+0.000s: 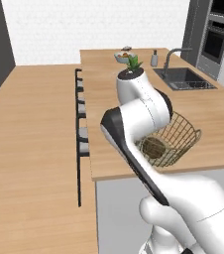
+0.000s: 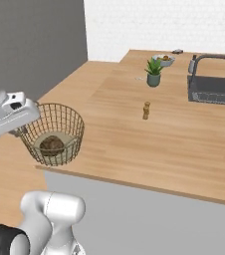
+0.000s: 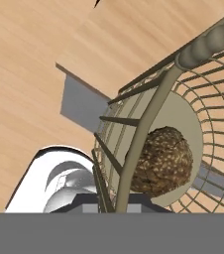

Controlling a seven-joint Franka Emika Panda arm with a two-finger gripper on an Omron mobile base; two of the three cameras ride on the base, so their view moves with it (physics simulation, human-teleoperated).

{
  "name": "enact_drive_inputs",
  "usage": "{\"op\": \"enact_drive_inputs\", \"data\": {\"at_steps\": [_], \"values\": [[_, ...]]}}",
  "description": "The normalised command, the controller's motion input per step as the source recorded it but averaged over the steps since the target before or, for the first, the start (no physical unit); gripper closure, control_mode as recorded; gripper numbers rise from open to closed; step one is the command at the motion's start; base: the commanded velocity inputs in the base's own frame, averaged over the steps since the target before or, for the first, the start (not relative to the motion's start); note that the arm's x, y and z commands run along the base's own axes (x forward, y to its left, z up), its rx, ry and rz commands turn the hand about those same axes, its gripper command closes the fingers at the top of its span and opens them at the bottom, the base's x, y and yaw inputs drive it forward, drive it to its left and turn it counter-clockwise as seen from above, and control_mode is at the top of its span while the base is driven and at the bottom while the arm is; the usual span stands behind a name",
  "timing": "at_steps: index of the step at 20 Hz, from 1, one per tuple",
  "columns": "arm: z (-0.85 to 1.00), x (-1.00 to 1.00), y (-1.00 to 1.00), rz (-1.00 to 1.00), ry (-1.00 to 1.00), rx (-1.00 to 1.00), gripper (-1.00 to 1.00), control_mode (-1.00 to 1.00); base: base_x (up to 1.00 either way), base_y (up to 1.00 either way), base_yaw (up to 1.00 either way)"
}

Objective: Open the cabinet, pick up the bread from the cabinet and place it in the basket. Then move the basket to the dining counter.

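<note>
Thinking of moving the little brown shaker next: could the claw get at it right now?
Probably not yet: the claw is shut on the basket rim. The shaker stands alone on open dining counter.

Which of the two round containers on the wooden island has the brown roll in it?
The wire basket at the near edge of the island, with the roll on its bottom; the small bowl stands far back, by the sink.
</note>
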Motion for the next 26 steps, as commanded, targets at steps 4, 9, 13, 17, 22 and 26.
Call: {"op": "enact_drive_inputs", "data": {"at_steps": [4,9,13,17,22,26], "values": [[-0.21,1.0,-0.17,-0.09,0.1,0.01,1.0,-1.0,0.0,0.0,0.0],[-0.56,1.0,-0.41,-0.01,0.07,-0.01,1.0,-1.0,0.0,0.0,0.0],[-0.97,1.0,-0.56,0.05,0.04,-0.02,1.0,-1.0,0.0,0.0,0.0],[-0.96,0.97,-0.51,0.17,0.0,-0.02,1.0,-1.0,0.0,0.0,0.0],[-0.78,0.7,-0.26,0.26,0.0,0.0,1.0,-1.0,0.0,0.0,0.0],[-0.66,0.37,-0.09,0.28,-0.02,0.0,-1.0,-1.0,0.0,0.0,0.0]]}}
